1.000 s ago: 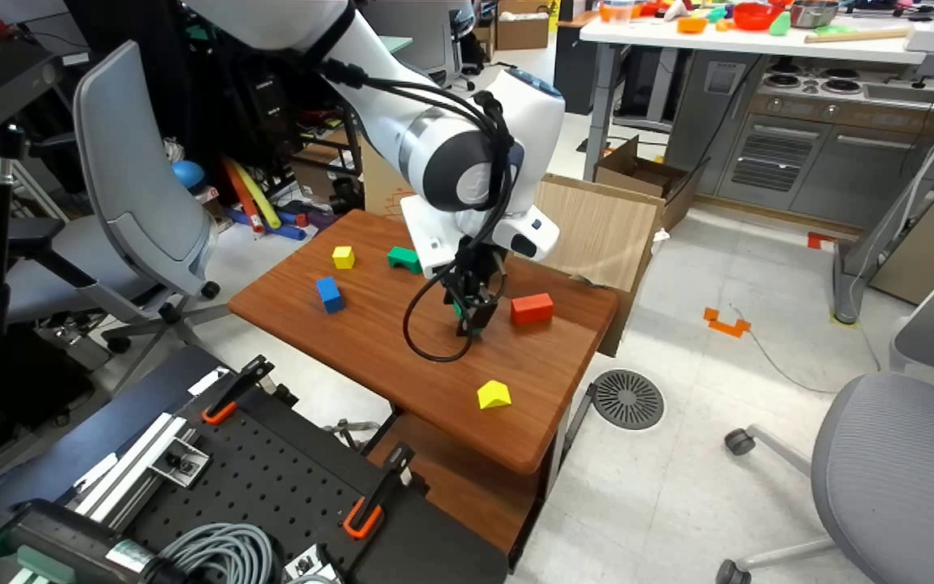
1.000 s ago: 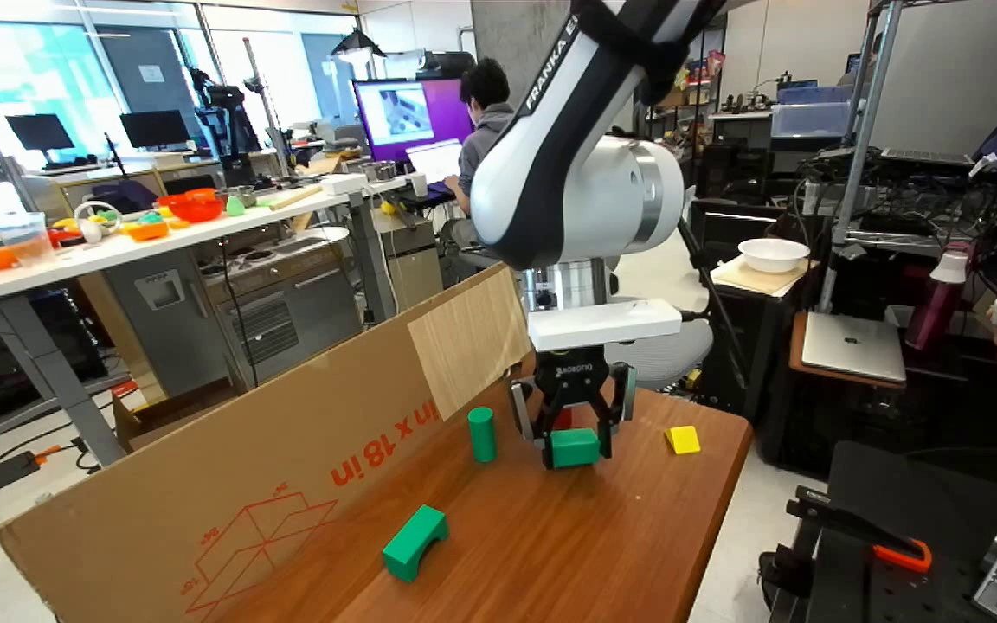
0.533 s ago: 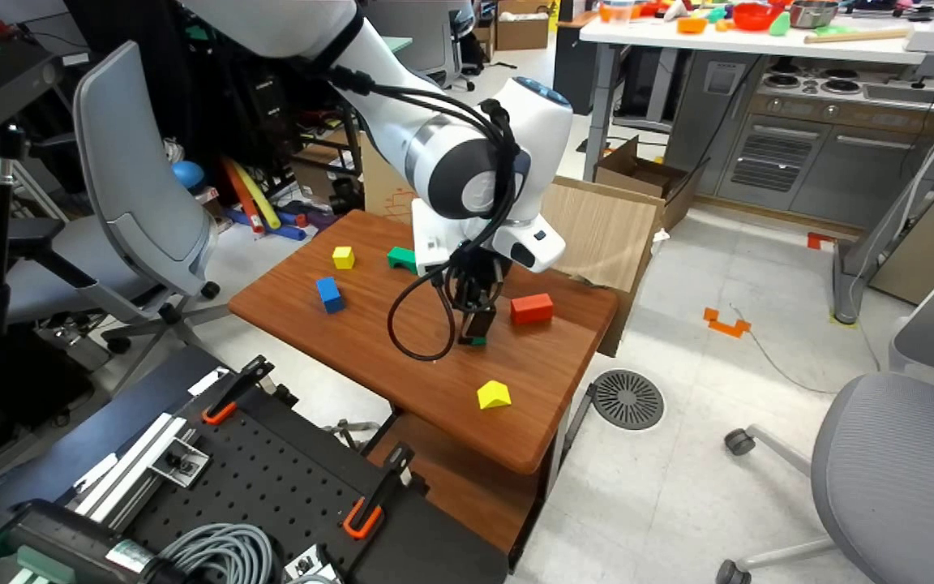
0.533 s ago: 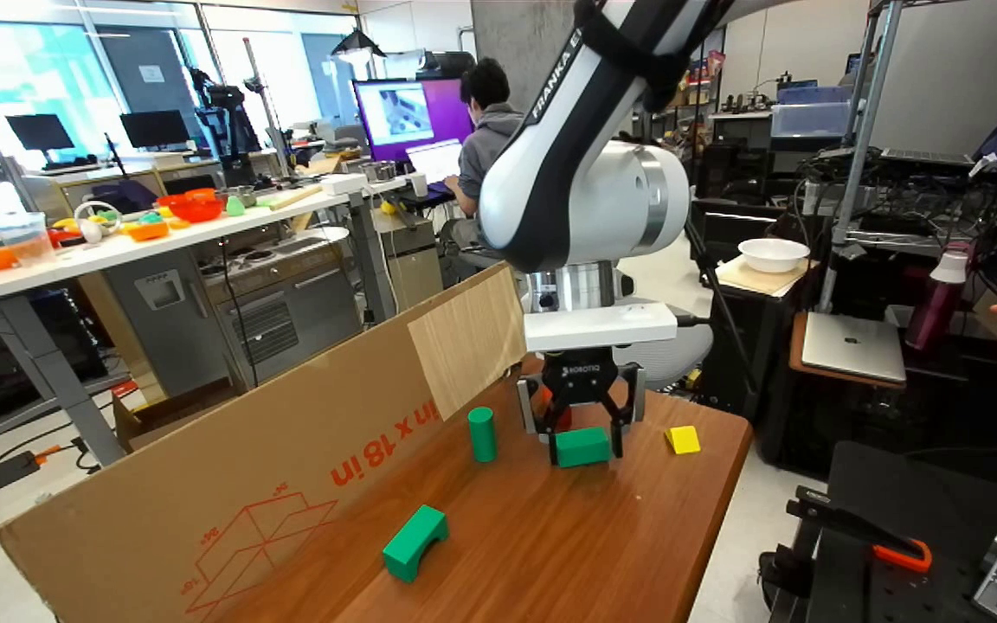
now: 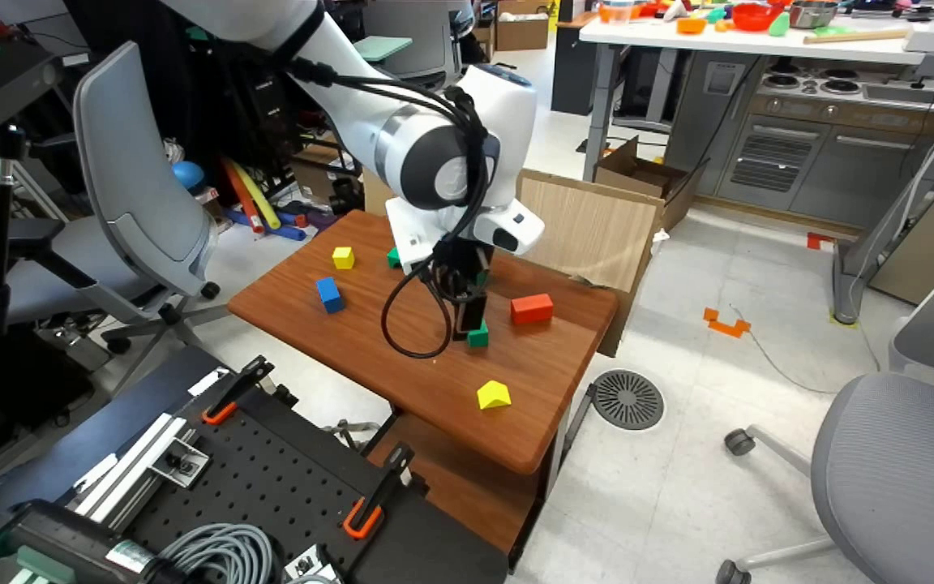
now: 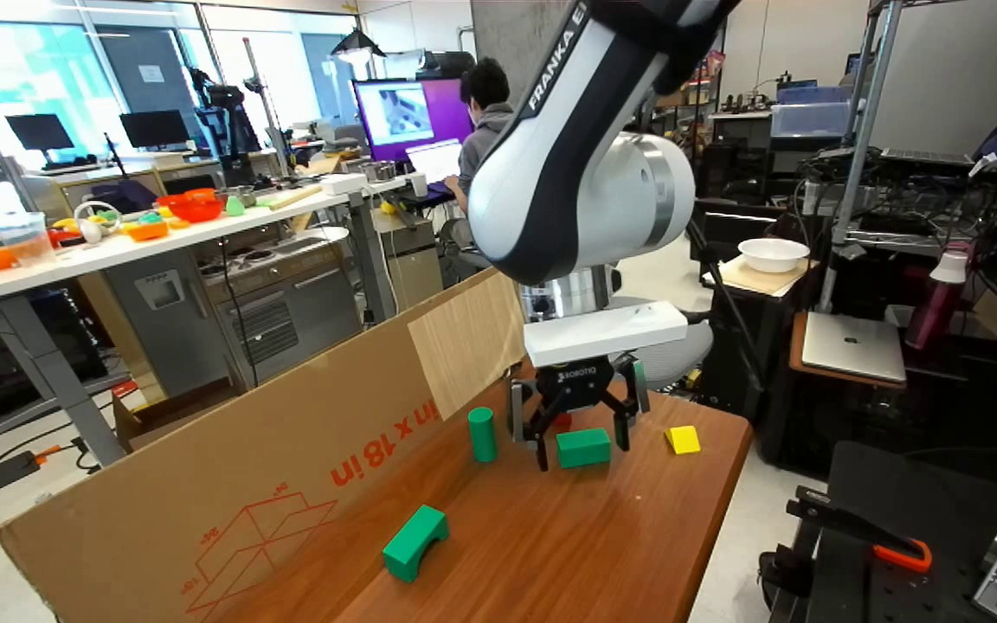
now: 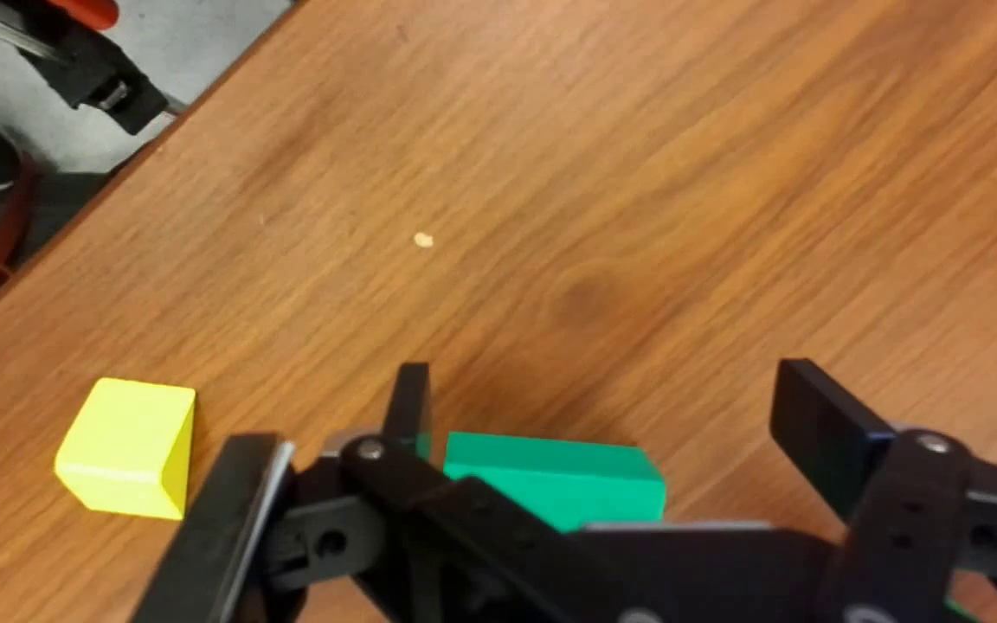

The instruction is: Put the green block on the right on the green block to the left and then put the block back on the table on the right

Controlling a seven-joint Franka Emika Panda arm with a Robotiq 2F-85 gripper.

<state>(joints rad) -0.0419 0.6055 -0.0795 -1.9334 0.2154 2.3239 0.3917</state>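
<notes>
Tool gapes near one of three green blocks.

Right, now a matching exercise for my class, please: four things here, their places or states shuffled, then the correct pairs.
Things:
1. gripper
2. green cylinder
3. green arch block
4. yellow wedge

Places or states:
A. upright on its round end
B. at the left in the wrist view
C. open
D. cut-out facing down

Pairs: 1-C, 2-A, 3-D, 4-B
</notes>
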